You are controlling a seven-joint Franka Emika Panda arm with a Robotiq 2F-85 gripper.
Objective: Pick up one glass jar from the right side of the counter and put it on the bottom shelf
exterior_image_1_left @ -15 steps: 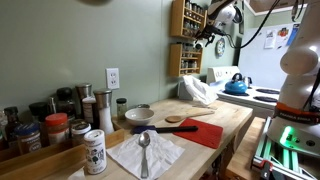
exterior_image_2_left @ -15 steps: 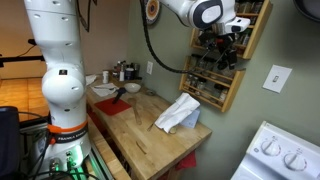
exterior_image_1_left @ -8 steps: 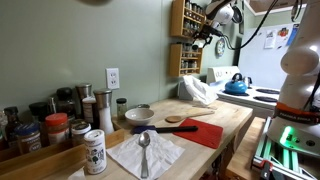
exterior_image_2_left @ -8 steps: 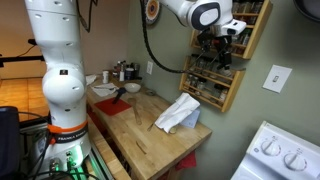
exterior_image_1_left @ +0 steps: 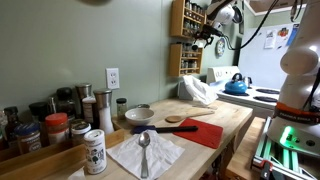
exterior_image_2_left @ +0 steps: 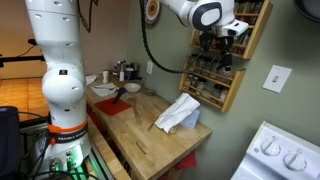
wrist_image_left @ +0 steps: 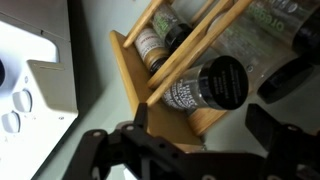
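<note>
At the near left of the counter (exterior_image_1_left: 232,120), a cluster of spice jars (exterior_image_1_left: 55,125) runs off the frame edge, too dim to read their labels. Just right of them stands a white shaker (exterior_image_1_left: 95,152). Beside it a spoon (exterior_image_1_left: 144,150) lies on a white napkin (exterior_image_1_left: 125,158). Farther along are a bowl (exterior_image_1_left: 140,116), a wooden spoon (exterior_image_1_left: 185,119) and a red mat (exterior_image_1_left: 205,132). A crumpled white cloth (exterior_image_1_left: 197,91) lies near the counter's far end. Beyond it a blue kettle (exterior_image_1_left: 236,85) sits on the stove (exterior_image_2_left: 280,150).

The wall rack (exterior_image_1_left: 186,35) hangs above that far end. In both exterior views the gripper (exterior_image_2_left: 222,50) is up against its front and covers some of the tiers, but rows of small jars can be seen on the rack there.

The wrist view shows only a tilted corner of the rack, and the upper tiers are cut off. A clear glass jar (wrist_image_left: 212,84) with a black lid and a speckled label rests on a shelf above the bottom one (wrist_image_left: 190,118), behind the front rail. A second jar (wrist_image_left: 155,42) sits beside it, half hidden by the same rail. The gripper (wrist_image_left: 205,135) shows only as dark, blurred shapes at the lower and right edges. Its jaws seem to stand spread apart, with the jar not between them.
</note>
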